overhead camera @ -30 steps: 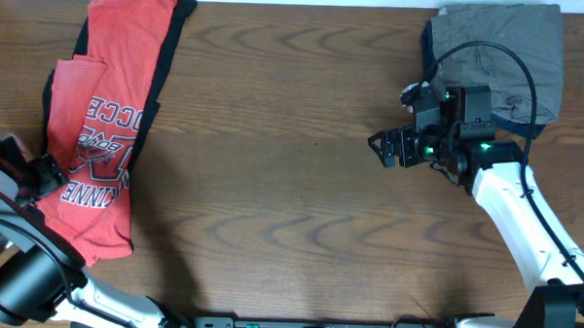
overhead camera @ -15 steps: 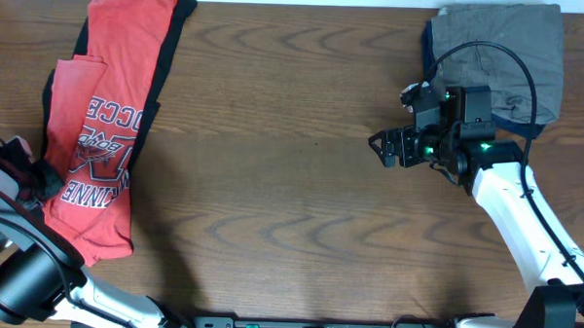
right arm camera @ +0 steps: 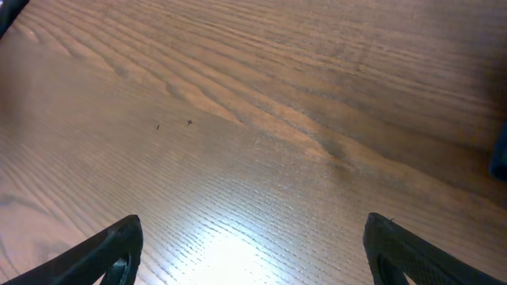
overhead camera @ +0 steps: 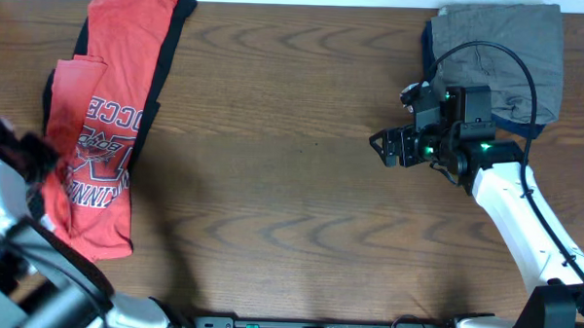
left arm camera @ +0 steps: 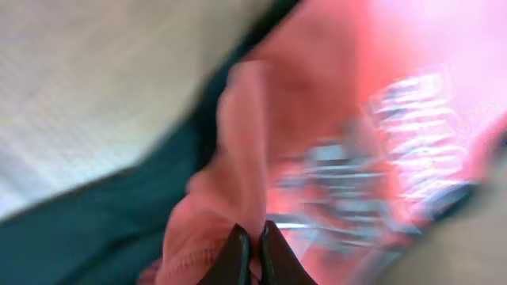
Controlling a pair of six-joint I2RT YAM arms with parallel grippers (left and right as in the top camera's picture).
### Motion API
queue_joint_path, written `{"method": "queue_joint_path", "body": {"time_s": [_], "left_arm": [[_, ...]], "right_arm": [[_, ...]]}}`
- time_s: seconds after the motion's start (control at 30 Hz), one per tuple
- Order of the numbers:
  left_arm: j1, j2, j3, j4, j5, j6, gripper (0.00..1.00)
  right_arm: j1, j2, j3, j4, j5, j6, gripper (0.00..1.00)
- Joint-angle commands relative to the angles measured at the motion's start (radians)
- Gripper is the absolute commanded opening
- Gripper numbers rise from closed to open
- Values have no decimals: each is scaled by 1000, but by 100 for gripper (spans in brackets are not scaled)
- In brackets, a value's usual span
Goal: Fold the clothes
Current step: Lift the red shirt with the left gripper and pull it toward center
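Observation:
The clothes lie at the table's left. A coral-red T-shirt (overhead camera: 114, 90) with block lettering rests on a black garment (overhead camera: 176, 38) that shows along its edges. My left gripper (overhead camera: 45, 162) is at the shirt's left edge. In the blurred left wrist view this left gripper (left arm camera: 254, 237) is shut on a raised fold of the red T-shirt (left arm camera: 238, 142), with the dark garment (left arm camera: 95, 229) beside it. Over bare wood at the right, my right gripper (overhead camera: 378, 147) hangs open. In the right wrist view nothing lies between the right gripper's (right arm camera: 253, 249) fingers (right arm camera: 119, 245).
A folded grey garment pile (overhead camera: 505, 55) sits at the table's back right corner, just behind the right arm. The wooden table (overhead camera: 272, 183) stretches between the two arms. The left arm's links cover the front left corner.
My left gripper has shut on the shirt's left edge and is moving with it; the view blurs. The right arm has stayed in place.

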Motion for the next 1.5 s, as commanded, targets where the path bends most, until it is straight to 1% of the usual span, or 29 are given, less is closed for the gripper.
{"method": "queue_joint_path", "body": {"time_s": [0.0, 0.1, 0.17, 0.27, 0.4, 0.5, 0.6, 0.7, 0.8, 0.93, 1.03, 1.23, 1.37, 1.47], "left_arm": [[-84, -102, 30, -3, 200, -122, 6], [-195, -159, 30, -11, 319, -124, 6], [-280, -182, 30, -22, 356, -125, 6], [-443, -199, 30, -24, 406, -125, 6], [-676, -195, 30, 0, 414, -124, 6], [-863, -189, 30, 84, 411, -124, 6], [-1022, -187, 30, 188, 373, -123, 6], [-1155, -186, 29, 264, 275, -112, 6], [-1257, -180, 29, 299, 161, -105, 6], [-1329, -142, 29, 344, 137, -105, 6], [-1351, -103, 29, 375, 137, -105, 6], [-1334, -87, 29, 438, 137, -106, 6], [-1298, -87, 29, 555, 137, -132, 6], [-1273, -87, 31, 664, 137, -177, 6]], "right_arm": [[6, 9, 21, 14, -5, 0, 85], [1, 9, 21, 41, -5, 40, 83], [-8, 8, 21, 59, -5, 74, 81], [-37, 5, 22, 77, -5, 124, 79], [-109, -6, 22, 77, -15, 166, 79], [-191, -23, 22, 75, -68, 168, 78], [-272, -38, 22, 75, -131, 172, 77], [-346, -55, 22, 71, -184, 179, 75], [-411, -70, 22, 58, -229, 179, 75], [-442, -81, 22, 39, -229, 178, 75], [-442, -82, 22, 27, -234, 173, 75], [-439, -82, 22, -28, -249, 127, 75], [-410, -82, 22, -53, -286, 87, 75], [-379, -82, 22, -60, -340, 72, 72]]}}
